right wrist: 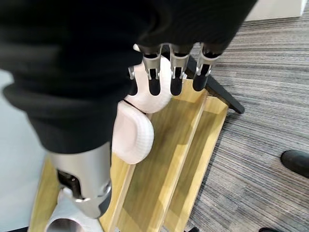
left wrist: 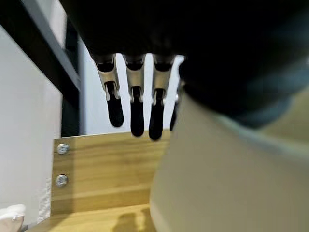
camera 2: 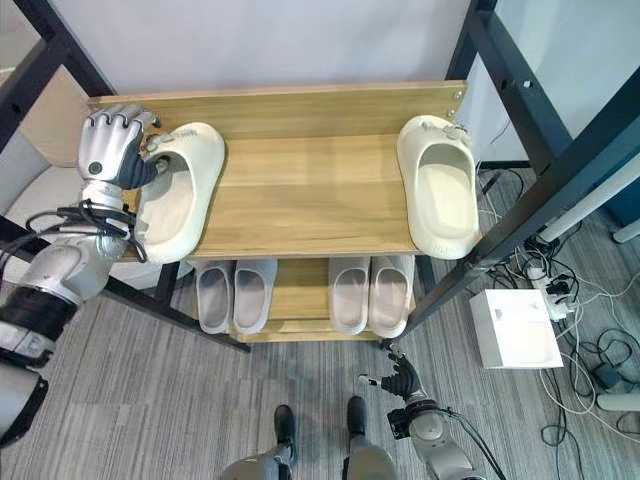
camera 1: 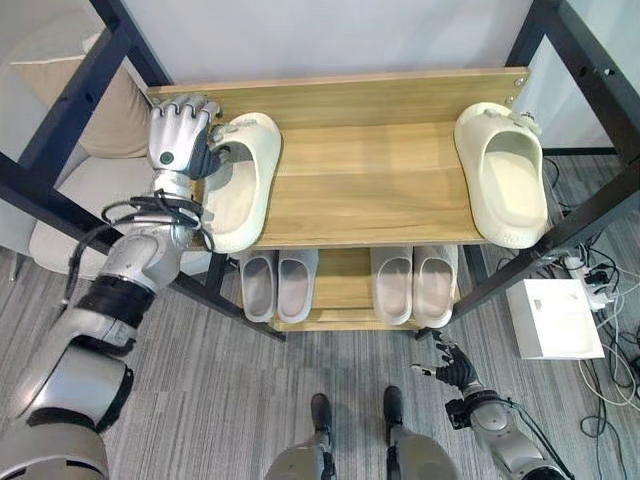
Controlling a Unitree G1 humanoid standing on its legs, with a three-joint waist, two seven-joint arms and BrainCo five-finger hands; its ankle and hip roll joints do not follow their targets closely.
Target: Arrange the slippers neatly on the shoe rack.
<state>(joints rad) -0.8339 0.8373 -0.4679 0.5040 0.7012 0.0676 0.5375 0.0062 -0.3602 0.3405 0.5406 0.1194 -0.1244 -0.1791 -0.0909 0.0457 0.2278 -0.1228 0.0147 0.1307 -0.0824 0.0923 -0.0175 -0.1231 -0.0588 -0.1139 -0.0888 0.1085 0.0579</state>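
We look steeply down from the head through two eyes set slightly apart; both share the shoe rack (camera 1: 350, 190), its wooden top shelf, the lower shelf and the grey carpet (camera 1: 220, 390) in front, with the scene sitting a little further left in the right eye. Our left wrist camera looks along the left hand (left wrist: 137, 104) from very close, facing the rack's back board (left wrist: 104, 171). Our right wrist camera looks along the right hand (right wrist: 176, 67), down onto the lower shelf (right wrist: 164, 159) and the carpet.

Left hand (camera 1: 180, 135) raised and curled; right hand (camera 1: 455, 368) hangs relaxed.
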